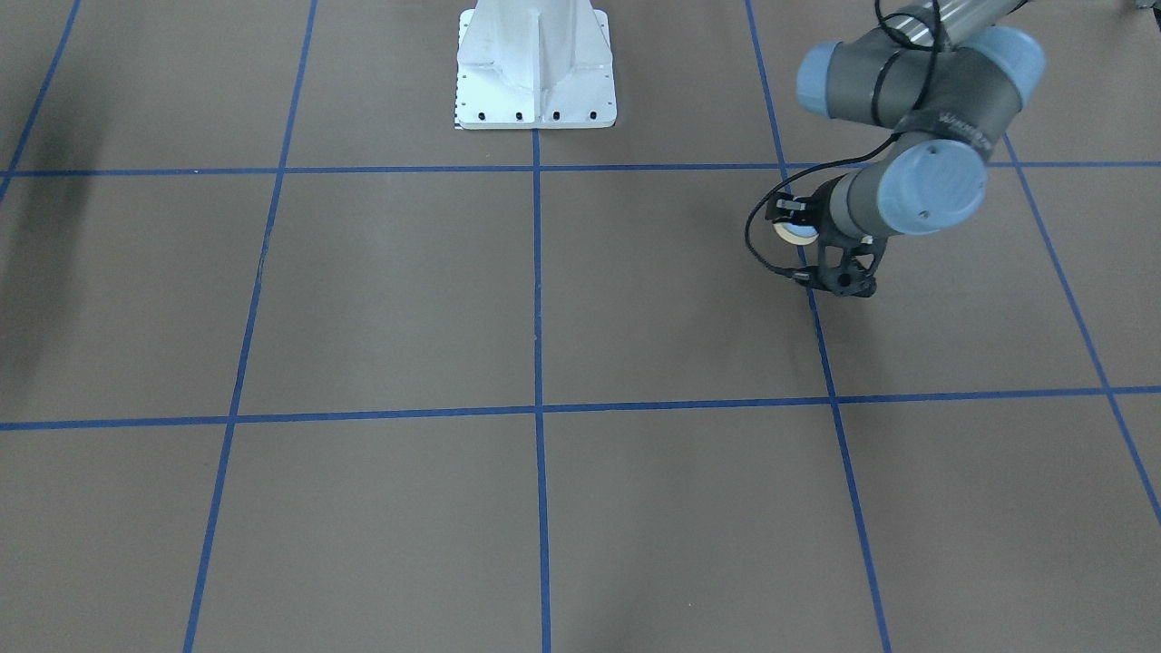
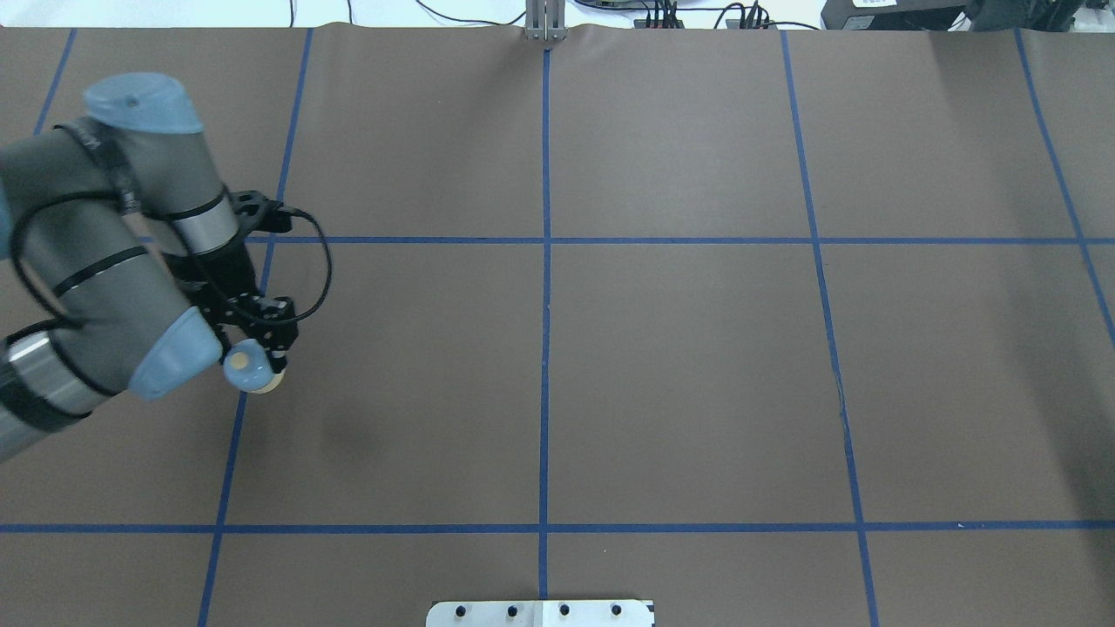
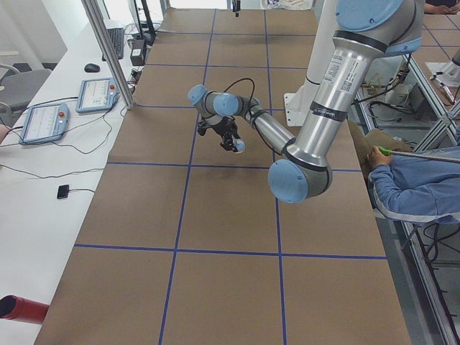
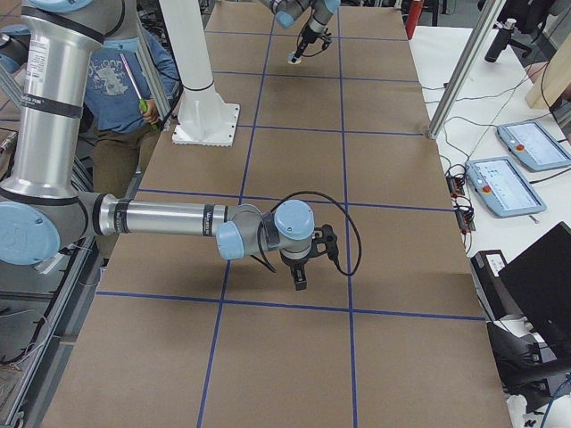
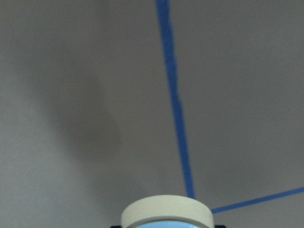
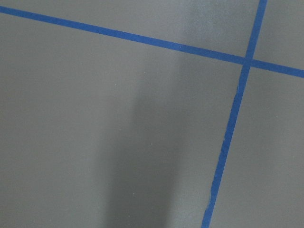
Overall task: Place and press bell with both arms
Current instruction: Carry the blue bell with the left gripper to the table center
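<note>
obstacles: white pedestal (image 1: 535, 63), left arm (image 2: 96, 287) over left side | free: table (image 2: 679, 374) centre

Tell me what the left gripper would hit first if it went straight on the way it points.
Most likely the table, with the held bell touching down first. The left gripper points downward, and its wrist view shows only brown surface and blue tape ahead. The gap is unclear.
</note>
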Action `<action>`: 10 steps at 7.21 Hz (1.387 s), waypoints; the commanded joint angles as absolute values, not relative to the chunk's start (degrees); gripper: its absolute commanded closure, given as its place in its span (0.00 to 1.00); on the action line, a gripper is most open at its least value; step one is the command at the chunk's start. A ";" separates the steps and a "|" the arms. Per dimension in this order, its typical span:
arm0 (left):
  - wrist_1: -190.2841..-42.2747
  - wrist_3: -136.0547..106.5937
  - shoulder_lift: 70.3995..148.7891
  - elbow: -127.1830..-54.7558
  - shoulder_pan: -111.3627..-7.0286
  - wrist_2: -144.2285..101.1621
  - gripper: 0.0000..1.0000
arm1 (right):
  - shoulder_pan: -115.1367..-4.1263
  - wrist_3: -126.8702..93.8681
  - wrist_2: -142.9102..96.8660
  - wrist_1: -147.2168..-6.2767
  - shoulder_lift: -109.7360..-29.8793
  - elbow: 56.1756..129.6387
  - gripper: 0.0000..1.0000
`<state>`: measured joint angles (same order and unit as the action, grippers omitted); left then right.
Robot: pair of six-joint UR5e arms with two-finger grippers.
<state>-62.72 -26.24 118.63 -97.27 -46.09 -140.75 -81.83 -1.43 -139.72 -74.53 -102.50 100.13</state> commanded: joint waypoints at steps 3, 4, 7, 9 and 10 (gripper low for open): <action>-69.21 -43.02 147.08 -67.30 -41.32 -140.71 0.89 | -81.65 -1.58 -139.75 -74.62 -102.31 100.02 0.00; -76.22 -49.85 147.82 -64.54 -40.00 -140.71 0.86 | -81.48 -1.58 -139.75 -74.62 -102.13 99.76 0.00; -85.52 -59.93 154.41 -52.92 -36.66 -140.54 0.86 | -80.95 -1.58 -139.75 -74.53 -102.04 99.05 0.00; -85.60 -61.52 154.60 -52.91 -36.21 -140.45 0.79 | -80.95 -1.58 -139.75 -74.53 -102.04 98.96 0.00; -85.61 -61.61 154.60 -52.91 -35.69 -140.45 0.74 | -80.86 -1.58 -139.75 -74.53 -102.04 98.96 0.00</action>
